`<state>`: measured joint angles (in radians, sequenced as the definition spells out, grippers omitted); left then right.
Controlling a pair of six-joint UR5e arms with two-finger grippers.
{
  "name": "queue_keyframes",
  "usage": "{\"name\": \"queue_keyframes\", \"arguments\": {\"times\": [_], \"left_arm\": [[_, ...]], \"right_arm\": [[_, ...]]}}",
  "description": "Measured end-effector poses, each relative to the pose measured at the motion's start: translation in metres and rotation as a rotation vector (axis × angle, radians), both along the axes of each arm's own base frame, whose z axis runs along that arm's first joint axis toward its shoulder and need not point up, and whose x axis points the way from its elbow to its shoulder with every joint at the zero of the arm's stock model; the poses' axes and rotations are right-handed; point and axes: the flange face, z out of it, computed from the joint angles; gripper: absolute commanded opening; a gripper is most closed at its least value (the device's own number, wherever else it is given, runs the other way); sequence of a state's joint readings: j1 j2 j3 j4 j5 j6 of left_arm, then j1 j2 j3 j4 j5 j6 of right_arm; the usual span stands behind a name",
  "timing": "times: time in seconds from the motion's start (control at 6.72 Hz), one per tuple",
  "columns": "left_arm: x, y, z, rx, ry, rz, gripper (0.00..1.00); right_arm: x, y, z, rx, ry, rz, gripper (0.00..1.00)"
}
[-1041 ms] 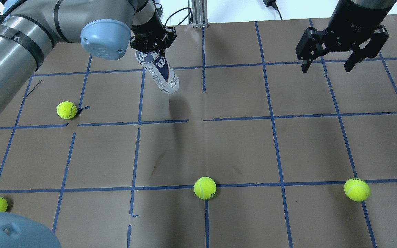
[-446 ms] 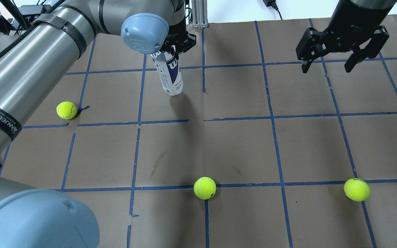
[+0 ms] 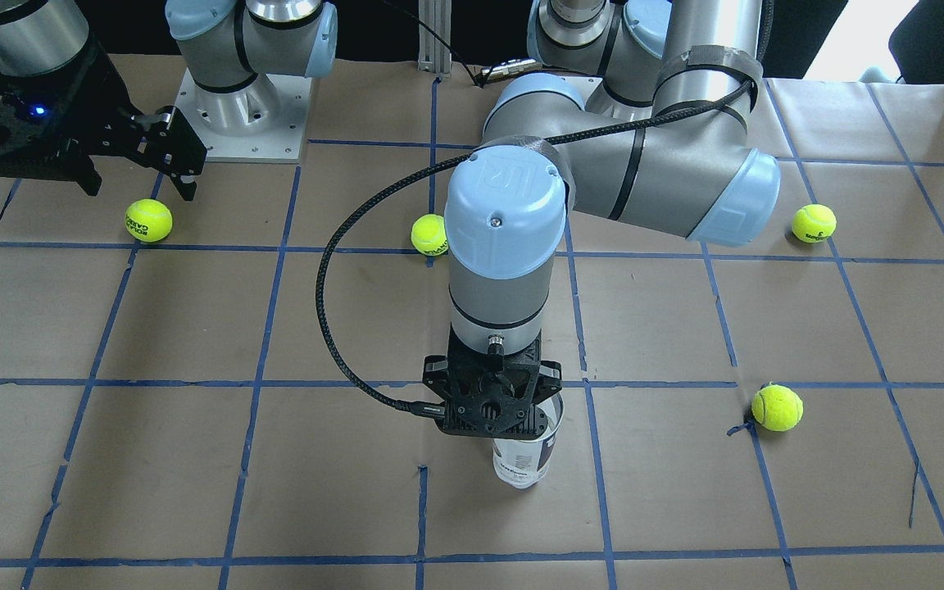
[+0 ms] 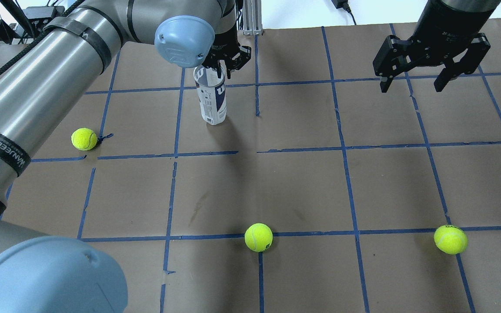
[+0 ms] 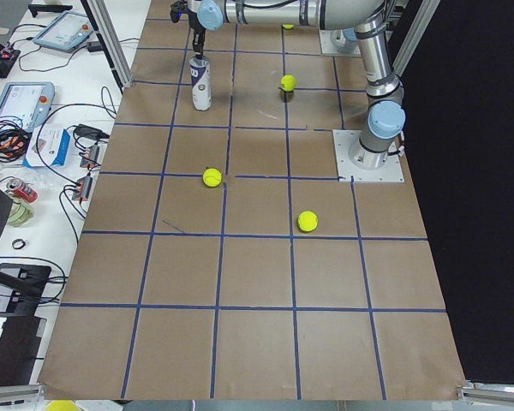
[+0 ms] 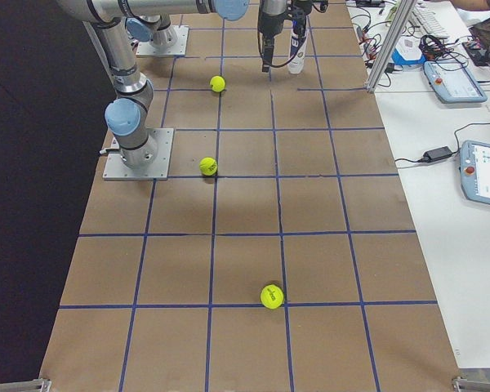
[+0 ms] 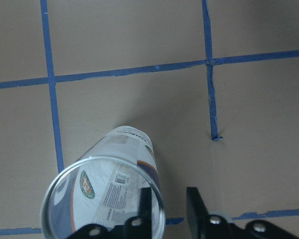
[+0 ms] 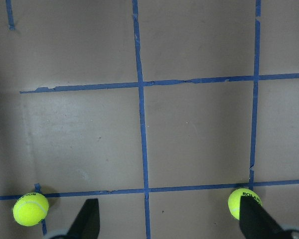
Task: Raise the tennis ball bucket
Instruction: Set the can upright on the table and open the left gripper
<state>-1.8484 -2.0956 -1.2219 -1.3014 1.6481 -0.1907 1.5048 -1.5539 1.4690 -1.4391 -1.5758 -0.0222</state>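
The tennis ball bucket (image 4: 211, 102) is a clear tube with a white and navy label. It stands upright on the brown table, open end up, and shows in the front view (image 3: 525, 459) and the left wrist view (image 7: 119, 169). My left gripper (image 4: 225, 68) hangs right above its rim, open. In the left wrist view (image 7: 167, 204) one finger is inside the rim and one outside, with a gap to the wall. My right gripper (image 4: 411, 82) is open and empty, in the air far to the right.
Yellow-green tennis balls lie scattered: one left of the tube (image 4: 84, 138), one near the middle front (image 4: 258, 237), one at the front right (image 4: 450, 239), and a further one shows near the left arm's base (image 3: 814, 222). Blue tape lines grid the table.
The tube was held tilted by its rim. It has swung upright and now stands on the table. The left gripper's fingers have come apart at the rim. The right arm has not moved.
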Motion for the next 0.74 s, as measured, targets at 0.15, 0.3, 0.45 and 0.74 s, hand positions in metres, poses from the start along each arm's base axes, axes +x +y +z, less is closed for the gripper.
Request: {"name": "queue_keyframes", "arguments": {"times": [0.15,0.3,0.45,0.74], "left_arm": [[0.000,0.000,-0.001,0.002,0.002,-0.001,0.94],[0.000,0.000,0.000,0.002,0.004,-0.002,0.95],[0.001,-0.001,0.003,-0.003,0.007,-0.005,0.96],[0.012,0.006,0.031,-0.014,0.037,-0.008,1.00]], "right_arm": [[0.000,0.000,0.000,-0.001,-0.001,-0.001,1.00],[0.000,0.000,0.000,-0.001,-0.002,-0.001,1.00],[0.000,0.000,0.000,-0.001,-0.002,-0.001,1.00],[0.000,0.000,0.000,-0.001,-0.003,-0.002,1.00]]}}
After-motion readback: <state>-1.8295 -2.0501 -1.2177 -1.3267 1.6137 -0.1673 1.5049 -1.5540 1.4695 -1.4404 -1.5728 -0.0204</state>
